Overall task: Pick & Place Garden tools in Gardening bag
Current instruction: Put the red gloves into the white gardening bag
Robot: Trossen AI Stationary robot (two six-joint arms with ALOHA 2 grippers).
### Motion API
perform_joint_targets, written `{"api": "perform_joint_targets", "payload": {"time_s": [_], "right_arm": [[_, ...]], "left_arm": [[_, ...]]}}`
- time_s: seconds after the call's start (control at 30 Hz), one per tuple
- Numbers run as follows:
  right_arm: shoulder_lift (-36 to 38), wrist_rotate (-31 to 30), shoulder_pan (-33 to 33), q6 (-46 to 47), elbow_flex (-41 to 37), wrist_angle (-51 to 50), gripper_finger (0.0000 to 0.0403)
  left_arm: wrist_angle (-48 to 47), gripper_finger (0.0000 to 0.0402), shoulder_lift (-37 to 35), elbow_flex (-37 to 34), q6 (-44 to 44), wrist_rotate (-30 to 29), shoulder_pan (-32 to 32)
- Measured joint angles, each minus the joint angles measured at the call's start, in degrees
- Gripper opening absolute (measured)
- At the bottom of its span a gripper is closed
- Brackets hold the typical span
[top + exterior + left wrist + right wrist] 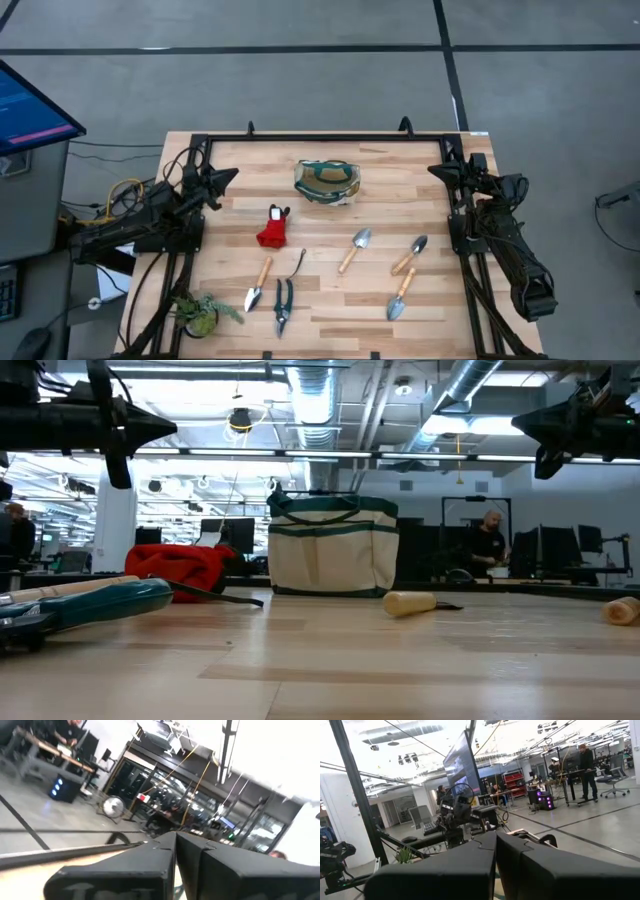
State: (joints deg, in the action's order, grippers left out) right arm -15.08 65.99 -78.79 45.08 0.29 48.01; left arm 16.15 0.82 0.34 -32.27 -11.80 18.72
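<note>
The cream gardening bag [328, 181] with green trim stands upright on its base at the table's far middle, and shows in the low view as the bag [333, 547]. The garden tools lie flat on the wood. They are a red piece [274, 230], a thin hooked tool [298, 263], black shears [283, 303] and several wooden-handled trowels [354, 249] [409, 255] [259, 284] [400, 294]. My left gripper [230, 178] is shut and raised at the left, pointing toward the bag. My right gripper [437, 170] is shut and raised at the right edge. Neither holds anything.
A leafy green plant clump [200, 312] lies at the near left corner. A black frame [330, 137] runs along the table's far edge and sides. Bare wood lies between the bag and the right arm. People show in the room beyond the table.
</note>
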Motion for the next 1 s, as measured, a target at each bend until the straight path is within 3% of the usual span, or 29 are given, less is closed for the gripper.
{"api": "perform_joint_targets", "payload": {"time_s": [0.17, 0.3, 0.4, 0.53, 0.77, 0.87, 1.0], "right_arm": [[0.0, 0.0, 0.0, 0.0, 0.0, 0.0, 0.0000], [0.0, 0.0, 0.0, 0.0, 0.0, 0.0, 0.0000], [0.0, 0.0, 0.0, 0.0, 0.0, 0.0, 0.0000], [0.0, 0.0, 0.0, 0.0, 0.0, -0.1, 0.0000], [0.0, 0.0, 0.0, 0.0, 0.0, -1.1, 0.0000], [0.0, 0.0, 0.0, 0.0, 0.0, -1.3, 0.0000], [0.0, 0.0, 0.0, 0.0, 0.0, -1.3, 0.0000]], "left_arm": [[2.3, 0.0002, 0.1, 0.0, -2.0, -0.4, 0.0], [6.9, 0.0023, 0.1, 0.0, -9.3, 2.2, 0.0], [12.2, 0.0055, 0.5, 0.0, -12.6, 6.5, -0.1], [18.8, 0.0109, 3.9, 1.1, -12.4, 7.5, -1.7], [19.4, 0.0197, 18.3, 12.7, -11.7, 7.7, -2.7], [13.2, 0.0216, 27.9, 20.9, -10.6, 12.0, -2.7], [-10.8, 0.0225, 41.0, 33.3, -7.9, 17.1, -2.7]]}}
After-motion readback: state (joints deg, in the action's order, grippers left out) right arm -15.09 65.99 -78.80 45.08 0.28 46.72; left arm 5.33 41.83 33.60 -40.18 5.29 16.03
